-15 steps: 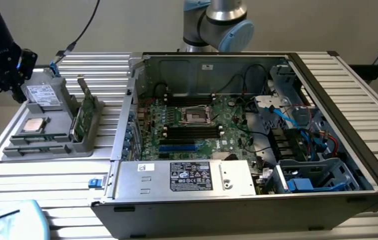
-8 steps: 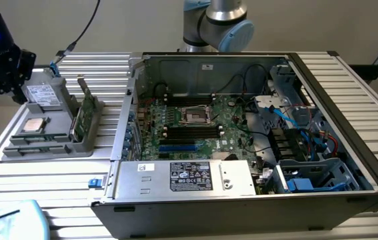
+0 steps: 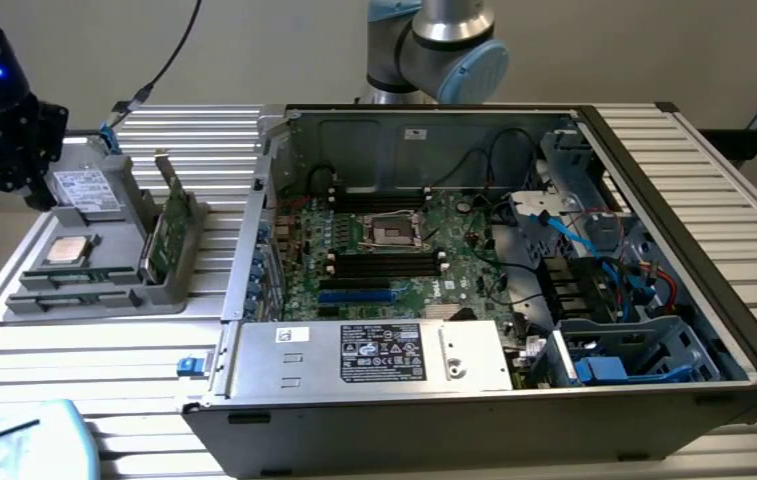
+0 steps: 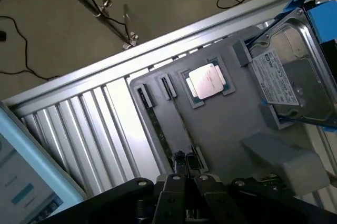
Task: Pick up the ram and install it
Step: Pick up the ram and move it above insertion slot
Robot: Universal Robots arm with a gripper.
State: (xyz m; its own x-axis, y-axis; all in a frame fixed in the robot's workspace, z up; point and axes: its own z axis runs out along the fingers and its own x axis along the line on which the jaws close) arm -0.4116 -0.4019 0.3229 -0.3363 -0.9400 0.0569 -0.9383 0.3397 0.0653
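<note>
The ram [image 3: 173, 232] is a green stick standing on its long edge in a slot of the grey holder tray [image 3: 111, 290], at the exterior view's left. From the wrist view I see it edge-on as a thin dark green strip [image 4: 158, 130]. My gripper [image 3: 7, 165] hangs above the far left end of that tray, apart from the ram and holding nothing that I can see. Its black body [image 4: 185, 184] is over the tray's slots in the wrist view.
On the tray also lie a square silver processor [image 4: 206, 81] and a grey drive with a white label [image 4: 292, 79]. The open computer case [image 3: 485, 260] with its motherboard and dark memory slots [image 3: 381, 264] stands to the exterior view's right. A blue-edged screen [image 3: 11, 440] sits at the near left.
</note>
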